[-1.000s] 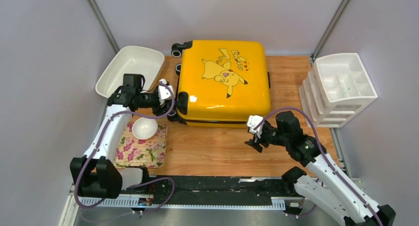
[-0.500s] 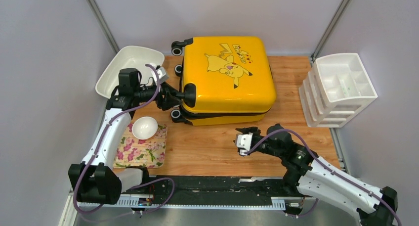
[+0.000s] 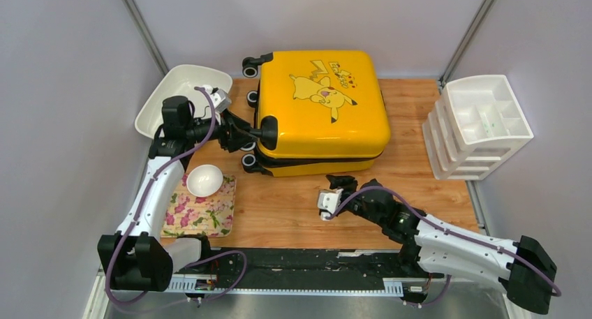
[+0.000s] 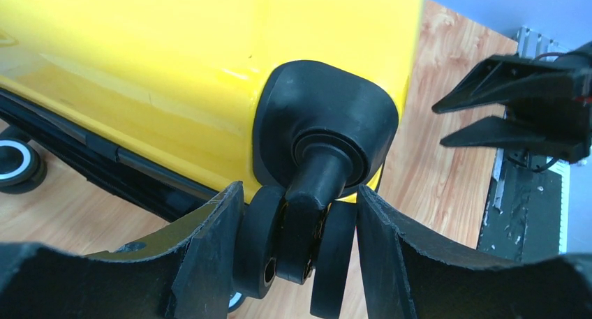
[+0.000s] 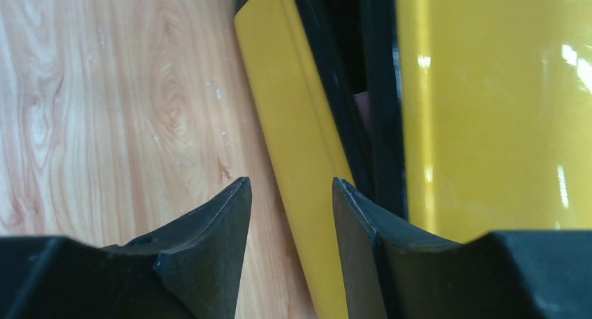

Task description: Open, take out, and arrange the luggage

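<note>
Nearest, right gripper (image 5: 290, 186): matte black wedge fingers parted, empty, at seam of glossy yellow hard-shell suitcase (image 3: 321, 116) lying on grained wooden tabletop (image 3: 279, 207). Right wrist showed shells ajar, dark gap beside zipper trim. Farther left, left gripper (image 4: 300, 193) clamped rubbery black twin caster wheel (image 4: 260, 242); grip clear only in left wrist.

Bench (image 3: 279, 207): light wood-grain surface. Walls (image 3: 314, 19): plain pale grey panels on the left, rear and right. Metal posts (image 3: 143, 29) stand at both rear corners. A black rail (image 3: 307, 263) runs along the near edge.
</note>
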`<state>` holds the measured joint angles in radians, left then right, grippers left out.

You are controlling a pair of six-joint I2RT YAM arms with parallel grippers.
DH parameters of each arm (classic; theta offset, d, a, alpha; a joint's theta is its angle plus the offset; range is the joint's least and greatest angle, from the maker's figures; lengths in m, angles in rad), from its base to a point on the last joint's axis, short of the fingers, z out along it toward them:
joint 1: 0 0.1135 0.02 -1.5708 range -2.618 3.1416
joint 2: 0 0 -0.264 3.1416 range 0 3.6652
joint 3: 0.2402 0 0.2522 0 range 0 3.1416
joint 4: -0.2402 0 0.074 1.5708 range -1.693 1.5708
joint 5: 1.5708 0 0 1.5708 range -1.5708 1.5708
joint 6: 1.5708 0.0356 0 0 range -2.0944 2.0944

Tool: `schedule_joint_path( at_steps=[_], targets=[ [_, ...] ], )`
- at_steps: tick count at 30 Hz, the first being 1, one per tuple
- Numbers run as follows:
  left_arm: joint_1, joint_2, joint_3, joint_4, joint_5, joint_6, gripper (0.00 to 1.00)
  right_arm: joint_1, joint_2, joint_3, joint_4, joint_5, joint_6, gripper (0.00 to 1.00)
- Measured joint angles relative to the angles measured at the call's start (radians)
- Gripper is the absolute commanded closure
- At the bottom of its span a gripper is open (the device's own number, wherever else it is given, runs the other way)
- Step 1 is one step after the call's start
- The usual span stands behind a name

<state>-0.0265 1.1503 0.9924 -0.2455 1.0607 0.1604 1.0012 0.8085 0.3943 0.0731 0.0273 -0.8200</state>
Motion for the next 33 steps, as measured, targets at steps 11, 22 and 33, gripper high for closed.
schedule_joint_path(
  at_steps=[11, 22, 33],
  targets=[
    [0.031, -0.002, 0.000, 0.052, -0.026, -0.081, 1.00, 0.040, 0.139, -0.070, 0.184, 0.108, -0.102, 0.46],
    [0.074, -0.043, 0.026, 0.254, -0.132, -0.066, 0.54, -0.154, 0.161, 0.031, 0.076, 0.169, -0.048, 0.29],
    [0.071, 0.074, 0.192, -0.383, 0.001, 0.519, 0.19, -0.250, -0.245, 0.408, -0.575, -0.012, 0.214, 0.11]
  ],
)
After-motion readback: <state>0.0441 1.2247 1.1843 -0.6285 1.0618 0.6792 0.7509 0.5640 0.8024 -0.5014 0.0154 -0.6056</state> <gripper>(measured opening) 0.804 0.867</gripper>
